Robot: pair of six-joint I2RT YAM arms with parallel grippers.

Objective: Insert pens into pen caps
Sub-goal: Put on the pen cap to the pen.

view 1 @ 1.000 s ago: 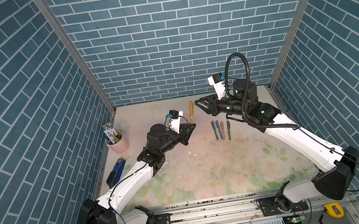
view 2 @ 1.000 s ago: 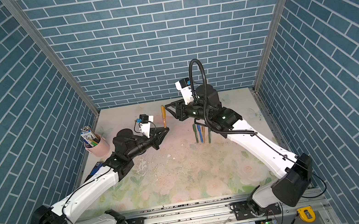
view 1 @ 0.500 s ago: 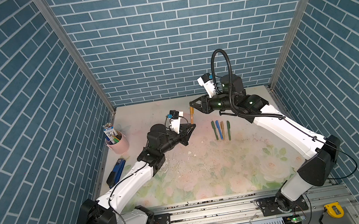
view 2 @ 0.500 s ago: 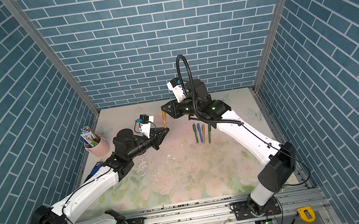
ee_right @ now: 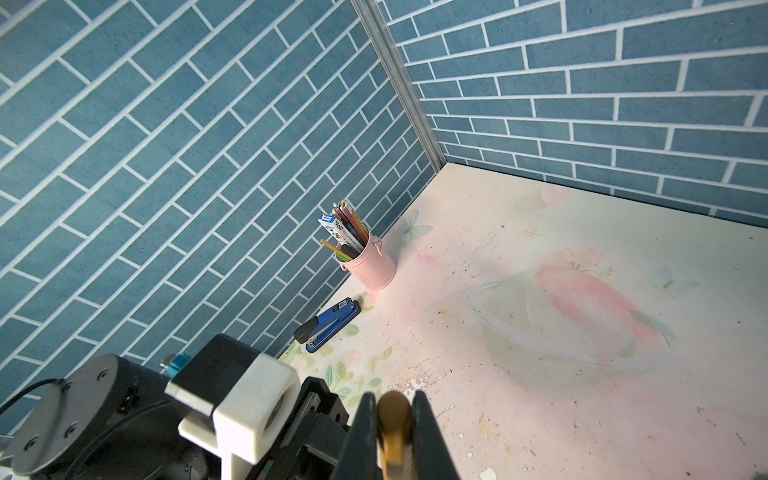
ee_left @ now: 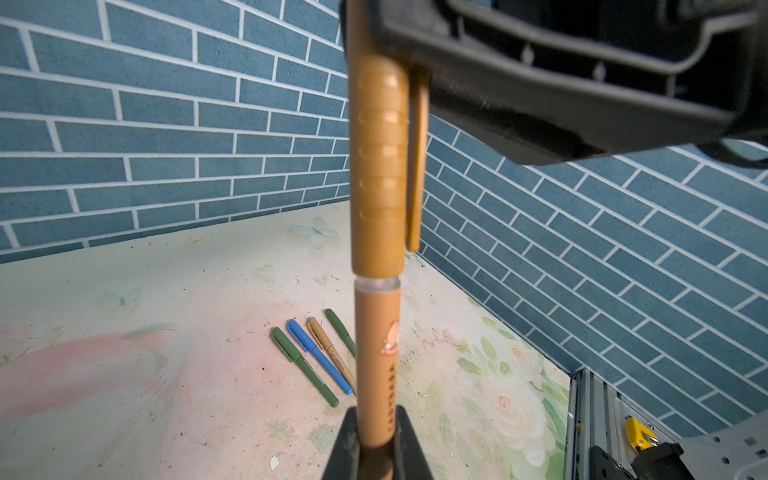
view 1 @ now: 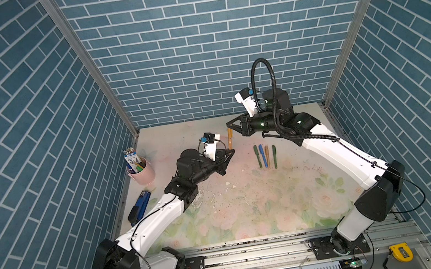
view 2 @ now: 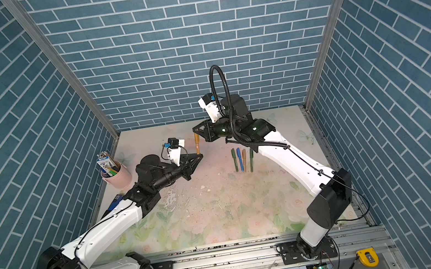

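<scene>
A metal rail (view 1: 254, 248) ran along the bottom of the frame, with a yellow tape measure (view 1: 399, 251) at lower right. Above it lay a stained floral mat (view 1: 248, 208), closed in on three sides by blue brick walls (view 1: 195, 42). At the left edge sat a stapler (view 1: 139, 207) and, further up, a pink cup (view 1: 141, 172) of pencils. Right of centre a row of pens (view 1: 265, 156), all capped, lay side by side on the mat.

Just left of them the left gripper (view 1: 229, 154) pinched the lower barrel of a golden-brown pen (ee_left: 377, 353), holding it upright above the mat. The right gripper (ee_right: 395, 415) was clamped narrowly on its cap (ee_left: 377, 166) from the right. The left wrist view showed a thin clear ring between cap and barrel.
</scene>
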